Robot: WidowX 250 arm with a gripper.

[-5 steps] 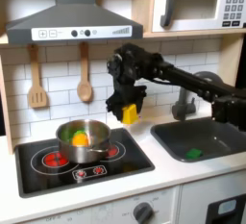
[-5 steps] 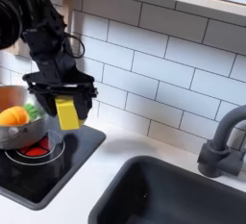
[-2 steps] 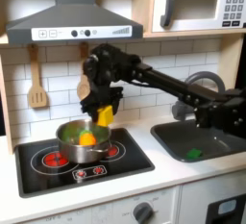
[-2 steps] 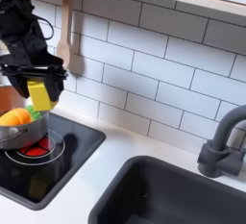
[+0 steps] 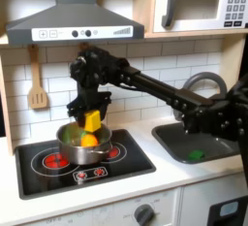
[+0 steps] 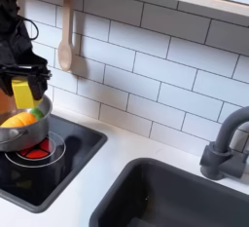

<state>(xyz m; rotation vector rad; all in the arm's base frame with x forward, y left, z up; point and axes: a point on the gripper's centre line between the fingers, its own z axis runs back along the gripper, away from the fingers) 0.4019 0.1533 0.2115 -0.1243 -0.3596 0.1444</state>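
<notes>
Between the fingers of the gripper (image 5: 88, 113) a yellow block (image 5: 91, 120) is held, clamped upright so that its long side hangs down; in the second exterior view the same block (image 6: 21, 92) is seen gripped near its top, its lower end left free. Directly beneath the gripper a pot (image 5: 82, 145) is set on the stove (image 5: 124, 164), so the block hangs just above the pot's open mouth, over its contents and not touching the rim as far as can be told. Inside the pot an orange piece (image 6: 17, 120) is lodged, with a green piece (image 6: 35, 113) just beside it; both are kept in place by the pot's wall. The pot is carried between the two red burners, its handle (image 5: 100, 151) pointed toward the first exterior view's right.

Behind the gripper, on the tiled wall, a spoon (image 6: 65, 46) and a spatula (image 5: 37, 96) are hung by their handles, kept off the desk (image 6: 107, 168). Above the gripper a hood (image 5: 73, 21) is mounted. Well off toward the first exterior view's right a sink (image 5: 199, 138) is sunk into the desk, a small green thing (image 5: 197, 154) lying in it, and a faucet (image 6: 227, 143) is fixed at its rear edge. A microwave (image 5: 199, 4) is set high on that side.
</notes>
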